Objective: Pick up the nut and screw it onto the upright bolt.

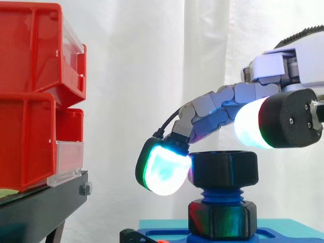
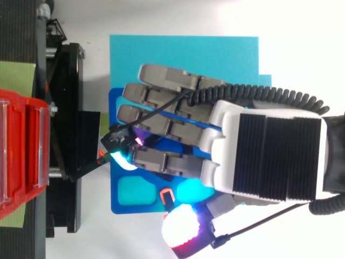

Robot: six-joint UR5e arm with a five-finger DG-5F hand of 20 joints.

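Black plastic nut (image 1: 226, 168) is sitting on top of the blue threaded bolt (image 1: 223, 194), which stands upright out of a black hex collar (image 1: 221, 218) on the blue base plate (image 1: 167, 235). A bit of bare thread shows between nut and collar, so it's only on the upper end of the bolt. My hand (image 2: 269, 156) reaches in from the right in the side view, with the fingers curled down and over the nut. One fingertip (image 1: 164, 169), glowing white and cyan with a green edge, is pressed right up against the nut's left side. The thumb pad (image 1: 250, 126), white with green and red at its rim, hangs just above the nut's upper right corner, and honestly I can't tell if it's actually touching. So I'd call it a curled hand around the nut, not yet a grip. From above, my palm and fingers cover the bolt, and the base plate lies on a lighter cyan mat (image 2: 183, 54). Over on the left, well apart from all this, are the stacked red bins (image 1: 30, 96) on their black stand (image 1: 40, 207), with the white curtain (image 1: 152, 61) behind.
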